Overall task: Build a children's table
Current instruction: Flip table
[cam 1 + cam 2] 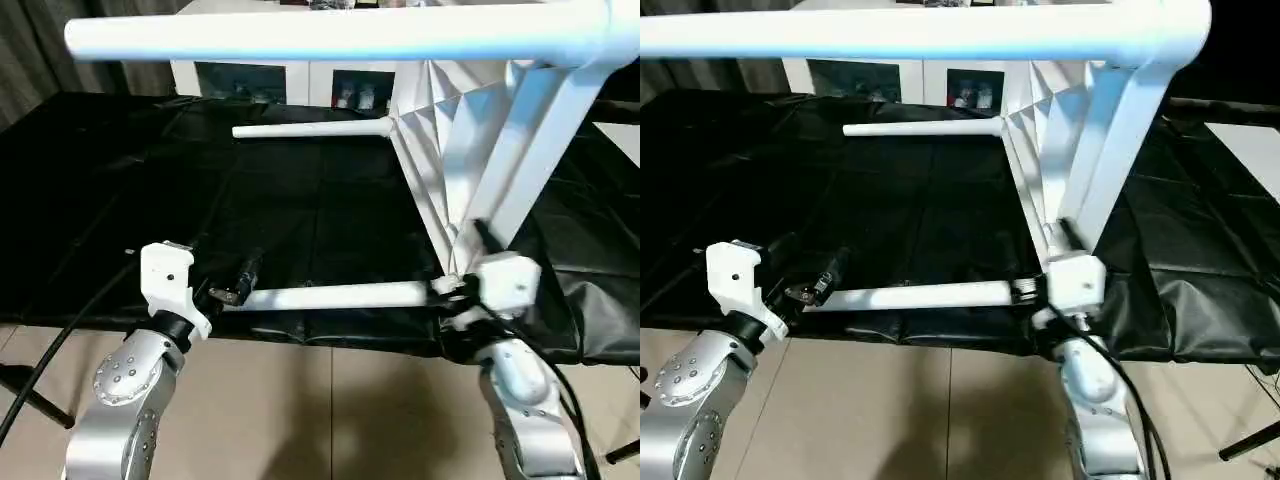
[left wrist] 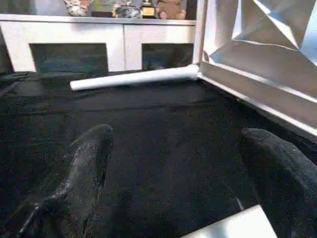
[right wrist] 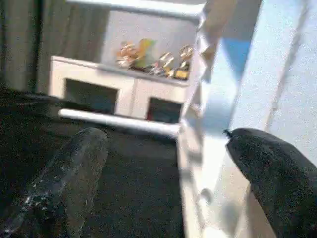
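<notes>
The children's table stands on its side on the black cloth, its ribbed underside (image 1: 445,130) facing left. Four white tube legs jut leftward from its corner sockets: one high across the picture (image 1: 330,38), two far back (image 1: 310,128), and one low along the front edge (image 1: 335,296). My left gripper (image 1: 237,282) is open around the free tip of the low leg; its black fingers (image 2: 89,163) stand wide apart, with the tip (image 2: 233,225) between them. My right gripper (image 1: 466,263) is open at the table top's lower near corner, one finger (image 3: 272,173) lying against the rim (image 1: 540,140).
A black cloth (image 1: 120,190) covers the work surface, and its front edge runs just beyond my wrists. A white cabinet with glass doors (image 1: 290,80) stands behind. A black cable (image 1: 60,345) hangs at the left over the tiled floor (image 1: 330,410).
</notes>
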